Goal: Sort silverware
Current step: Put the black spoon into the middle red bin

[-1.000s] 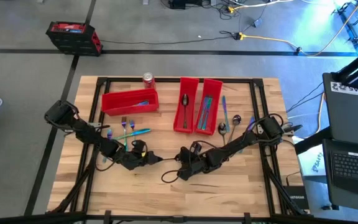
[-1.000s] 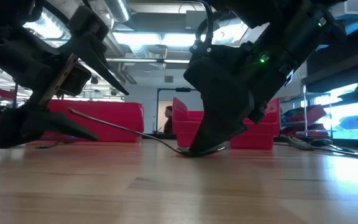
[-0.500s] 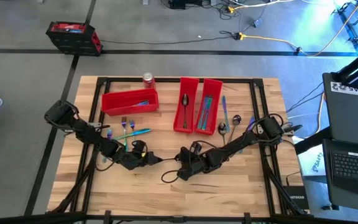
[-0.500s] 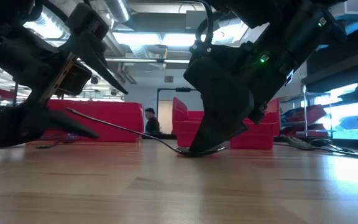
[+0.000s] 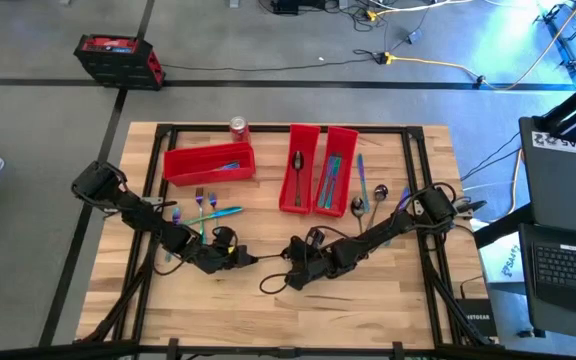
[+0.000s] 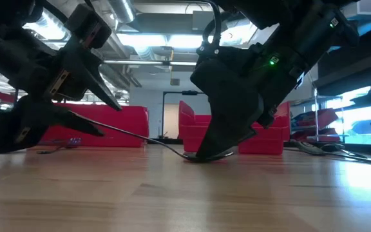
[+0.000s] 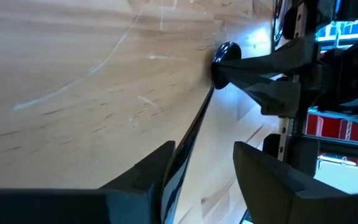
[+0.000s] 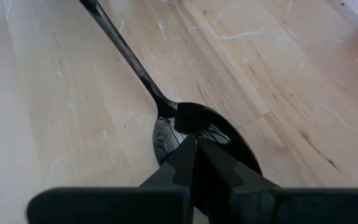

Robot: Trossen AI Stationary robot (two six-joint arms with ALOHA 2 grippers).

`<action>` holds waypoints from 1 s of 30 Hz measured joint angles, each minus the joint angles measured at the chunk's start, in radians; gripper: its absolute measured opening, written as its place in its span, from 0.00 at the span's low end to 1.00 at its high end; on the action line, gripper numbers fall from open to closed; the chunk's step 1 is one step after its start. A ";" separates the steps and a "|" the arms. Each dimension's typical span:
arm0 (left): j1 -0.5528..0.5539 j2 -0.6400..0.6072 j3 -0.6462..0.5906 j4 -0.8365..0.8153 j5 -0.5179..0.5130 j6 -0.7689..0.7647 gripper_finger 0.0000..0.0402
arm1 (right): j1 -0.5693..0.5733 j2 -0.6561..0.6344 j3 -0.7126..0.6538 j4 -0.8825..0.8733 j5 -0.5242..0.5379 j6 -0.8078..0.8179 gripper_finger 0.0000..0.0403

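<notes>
Where the table (image 5: 368,290) runs toward twelve o'clock in your overhead view, three red bins sit in a row. The left bin (image 5: 209,163) lies crosswise at about eleven o'clock and holds blue-teal pieces you cannot tell apart. The middle bin (image 5: 299,183) stands lengthwise near twelve and holds one dark spoon (image 5: 297,164). The right bin (image 5: 335,184) touches it on the three o'clock side and holds several teal pieces. A red soda can (image 5: 238,127) stands just beyond the left bin; its label cannot be read.

Loose silverware lies in two groups: forks and a teal piece (image 5: 206,207) at nine o'clock of the middle bin, and more pieces (image 5: 370,192) just past the right bin at two o'clock, two of them dark spoons.

At the table's centre, slightly toward six, a dark spoon (image 8: 185,134) lies on the wood. Your right gripper (image 8: 196,149) presses its closed fingertips down onto the spoon's bowl. Your left gripper (image 7: 199,163) is at the handle end, its fingers (image 7: 143,177) either side of the handle with a gap showing; you cannot tell whether they have clamped it. In the low view the handle (image 6: 118,131) slopes up off the table toward the left gripper.

On the floor beyond the table sits a red and black case (image 5: 118,60); its writing is too small to read.
</notes>
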 joint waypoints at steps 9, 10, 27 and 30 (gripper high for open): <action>0.000 0.000 0.000 -0.017 -0.003 0.009 0.37 | 0.000 0.000 0.000 0.000 0.007 -0.020 0.00; 0.000 0.000 0.000 -0.020 -0.003 0.013 0.36 | 0.000 0.001 0.000 0.000 0.009 -0.020 0.00; 0.000 0.000 0.001 -0.007 -0.060 0.019 0.04 | 0.000 0.001 -0.002 0.016 0.021 -0.021 0.00; 0.000 0.000 0.000 -0.002 -0.061 0.039 0.03 | 0.000 0.001 -0.002 0.018 0.020 -0.021 0.00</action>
